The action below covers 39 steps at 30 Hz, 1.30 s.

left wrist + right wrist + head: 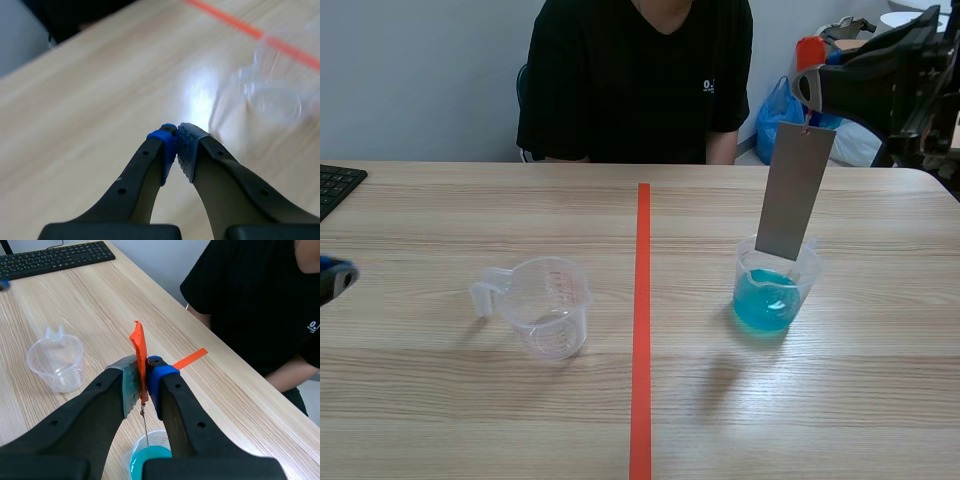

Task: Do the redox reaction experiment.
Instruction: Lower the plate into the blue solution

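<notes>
From the scene view, my right claw is hanging high over the far right of the pale wood-grain table. It is pinching the grey strip by the orange tab at its top. The strip is flat, matte and straight-edged, and it is leaning a little. Its lower end is hanging above the mouth of the clear plastic cup of blue liquid. Across the orange-red tape line, an empty clear measuring cup with a handle is standing well apart from it. The marks on its wall are too faint to read. A black keyboard is poking in at the left edge. A person in a black shirt is sitting across the table, and the small white print on the shirt is cut off. My left claw is only just showing, low at the left.

In the left wrist view, my left claw's blue and grey dotted pads are pressing together on nothing. The empty cup is lying blurred ahead of them and off to one side.

In the right wrist view, my fingers are clamping the orange tab. The strip is hanging edge-on below them, over the blue cup.
</notes>
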Tool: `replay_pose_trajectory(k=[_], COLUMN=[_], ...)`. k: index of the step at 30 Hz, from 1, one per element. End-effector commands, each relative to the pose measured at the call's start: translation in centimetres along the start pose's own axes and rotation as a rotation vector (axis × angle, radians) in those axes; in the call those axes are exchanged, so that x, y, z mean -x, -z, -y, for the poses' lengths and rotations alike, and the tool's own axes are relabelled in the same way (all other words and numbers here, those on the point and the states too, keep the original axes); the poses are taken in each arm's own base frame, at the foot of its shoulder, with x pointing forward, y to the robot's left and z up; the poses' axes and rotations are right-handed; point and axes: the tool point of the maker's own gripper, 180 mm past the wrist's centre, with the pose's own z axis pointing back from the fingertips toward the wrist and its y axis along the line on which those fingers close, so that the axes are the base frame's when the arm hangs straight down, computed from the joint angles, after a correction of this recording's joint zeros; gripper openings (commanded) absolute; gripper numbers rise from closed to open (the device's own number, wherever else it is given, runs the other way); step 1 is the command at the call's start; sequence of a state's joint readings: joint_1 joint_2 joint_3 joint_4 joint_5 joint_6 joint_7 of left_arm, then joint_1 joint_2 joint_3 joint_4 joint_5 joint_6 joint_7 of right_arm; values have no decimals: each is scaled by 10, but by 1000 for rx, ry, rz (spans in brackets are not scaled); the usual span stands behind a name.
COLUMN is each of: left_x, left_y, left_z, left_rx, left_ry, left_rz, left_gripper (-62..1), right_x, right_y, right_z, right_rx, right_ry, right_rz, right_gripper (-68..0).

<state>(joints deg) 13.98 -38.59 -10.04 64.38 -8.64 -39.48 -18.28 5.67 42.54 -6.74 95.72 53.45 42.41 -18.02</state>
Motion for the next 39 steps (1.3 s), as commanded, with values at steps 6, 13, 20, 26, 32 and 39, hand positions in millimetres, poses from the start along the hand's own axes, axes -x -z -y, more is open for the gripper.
replay_pose_trajectory(k=[6,13,20,26,32,39], left_x=[34,72,95,98,101,112], left_y=[-56,-104,-137,-150,-150,-148], left_z=[16,48,90,118,129,122], left_rx=[-78,-152,-157,-131,-107,-124], left_ry=[-1,71,114,106,123,129], left_rz=[-36,-136,-230,-269,-313,-383], left_gripper=[-567,-567,-567,-567,-567,-567], right_x=[-12,0,24,52,80,94], right_y=[-2,1,6,13,24,28], right_z=[3,10,18,25,22,21], right_rx=[-1,28,73,116,104,99], right_ry=[-14,22,67,104,120,125], right_rz=[40,40,24,-3,-51,-74], right_gripper=[-662,-662,-662,-663,-663,-663])
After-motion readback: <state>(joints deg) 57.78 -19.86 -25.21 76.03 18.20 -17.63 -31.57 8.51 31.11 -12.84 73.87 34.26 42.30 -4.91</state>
